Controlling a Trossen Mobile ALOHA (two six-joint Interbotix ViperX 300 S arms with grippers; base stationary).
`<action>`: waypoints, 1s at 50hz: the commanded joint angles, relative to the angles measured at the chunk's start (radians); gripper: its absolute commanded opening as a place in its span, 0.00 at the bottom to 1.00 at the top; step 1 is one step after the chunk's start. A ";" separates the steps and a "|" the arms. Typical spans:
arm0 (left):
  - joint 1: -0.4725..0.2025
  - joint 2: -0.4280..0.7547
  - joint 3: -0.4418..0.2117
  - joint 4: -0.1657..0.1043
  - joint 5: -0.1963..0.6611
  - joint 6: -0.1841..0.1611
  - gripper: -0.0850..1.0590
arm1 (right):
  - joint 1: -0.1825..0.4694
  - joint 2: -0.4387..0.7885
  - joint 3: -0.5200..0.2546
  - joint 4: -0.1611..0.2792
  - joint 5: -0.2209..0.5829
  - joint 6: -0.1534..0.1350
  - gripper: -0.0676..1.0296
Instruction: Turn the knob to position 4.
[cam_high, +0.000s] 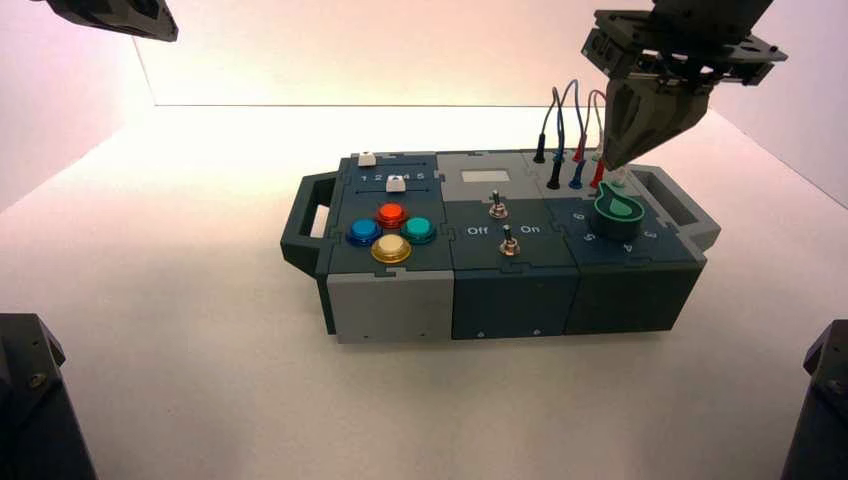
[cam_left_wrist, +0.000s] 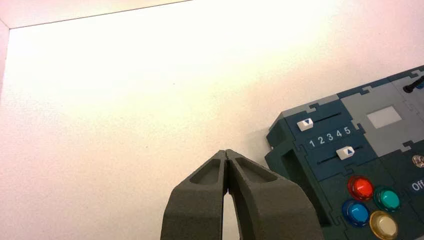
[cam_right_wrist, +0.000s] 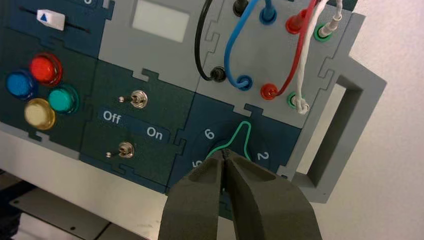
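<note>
With fingers closed and holding nothing, right gripper (cam_right_wrist: 226, 156) hovers over teardrop-tipped knob (cam_high: 619, 213); left gripper (cam_left_wrist: 227, 155) likewise closed, empty.

Right claw (cam_high: 622, 160) closed, left claw (cam_left_wrist: 227, 155) closed

I see a big flat white table top (cam_high: 200, 330) all around. It is plain and smooth. At twelve o'clock a white back wall (cam_high: 400, 50) stands up from the table. A thin dark line runs where the two meet. At nine o'clock I see a white side wall (cam_high: 60, 110), and at three o'clock another white side wall (cam_high: 800, 120). Warm, bright light falls on the far part of the table and makes it glow a soft yellow. The near part looks a bit greyer.
</note>
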 joint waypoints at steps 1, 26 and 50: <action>-0.005 0.000 -0.032 -0.002 -0.003 0.002 0.05 | 0.002 0.061 -0.037 0.002 -0.018 -0.006 0.04; -0.005 -0.014 -0.034 -0.002 0.005 0.002 0.05 | 0.002 0.147 -0.109 -0.009 -0.025 -0.008 0.04; -0.005 -0.034 -0.032 -0.002 0.006 0.003 0.05 | -0.011 0.241 -0.137 -0.035 -0.029 -0.005 0.04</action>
